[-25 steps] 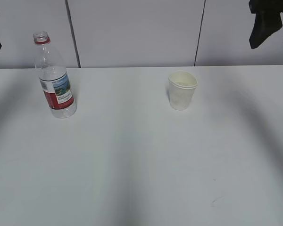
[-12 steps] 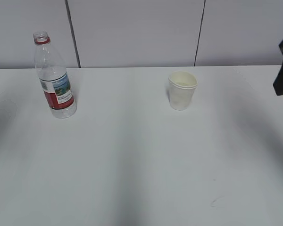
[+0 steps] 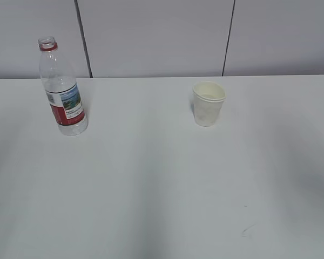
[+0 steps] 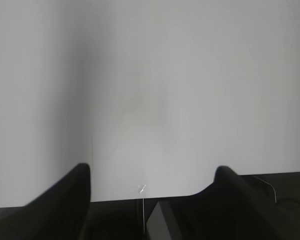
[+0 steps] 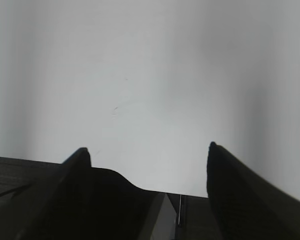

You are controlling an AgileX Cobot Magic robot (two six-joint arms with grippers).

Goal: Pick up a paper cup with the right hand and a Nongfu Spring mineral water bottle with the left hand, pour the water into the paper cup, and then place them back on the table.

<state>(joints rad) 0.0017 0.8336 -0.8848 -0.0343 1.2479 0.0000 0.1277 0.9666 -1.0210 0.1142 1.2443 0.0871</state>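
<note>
On the table (image 3: 162,183), bottle (image 3: 62,89) and cup (image 3: 208,103) well apart

It looks like a plain test room or lab. There is a big white table (image 3: 162,183) and a bare grey wall (image 3: 151,38) made of flat panels.

Lighting: even, diffuse, moderately bright; no glare. Exterior view: sharp enough to make out the label's picture, but not its small text, on the Nongfu Spring mineral water bottle (image 3: 63,89); the table (image 3: 162,183) carries broad, soft grey shadow bands toward its near edge and right side. The paper cup (image 3: 208,103) casts a faint shadow on its left. Wrist views: soft focus, low contrast; fingers (image 4: 65,192) of the left hand and fingers (image 5: 240,185) of the right hand are dark, blurred silhouettes; the surface dims toward the left edges.
</note>
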